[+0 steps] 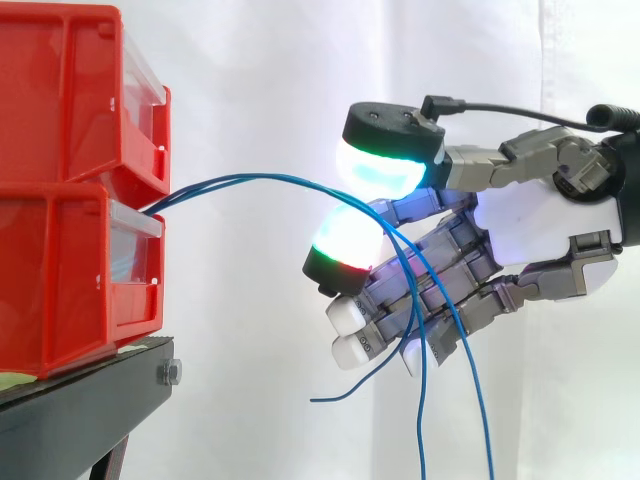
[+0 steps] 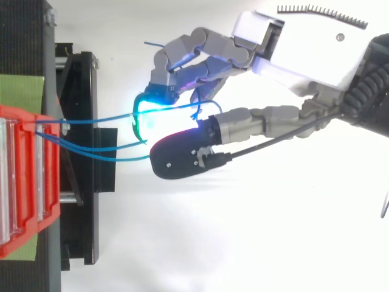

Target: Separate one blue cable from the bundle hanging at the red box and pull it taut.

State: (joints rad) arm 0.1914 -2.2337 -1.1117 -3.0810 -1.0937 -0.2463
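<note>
Several thin blue cables [image 1: 250,179] come out between the two stacked red bins [image 1: 70,200] and arch rightward to the hand [image 1: 540,225]. They pass between the glowing thumb pad [image 1: 385,165] above and a glowing finger pad [image 1: 345,245] below, which pinch at least one of them. The other fingers [image 1: 352,330] are curled underneath. Past the hand the cables hang loose in front of the fingers, their free ends [image 1: 420,440] dropping below the hand. In the top view the cables [image 2: 91,120] run from the bins [image 2: 30,170] to the hand [image 2: 292,52].
The bins sit on a black stand [image 1: 90,400] with a bolt at its corner. A white curtain [image 1: 250,80] hangs behind. A green pad [image 2: 21,90] lies on the stand under the bins. Open air lies between bins and hand.
</note>
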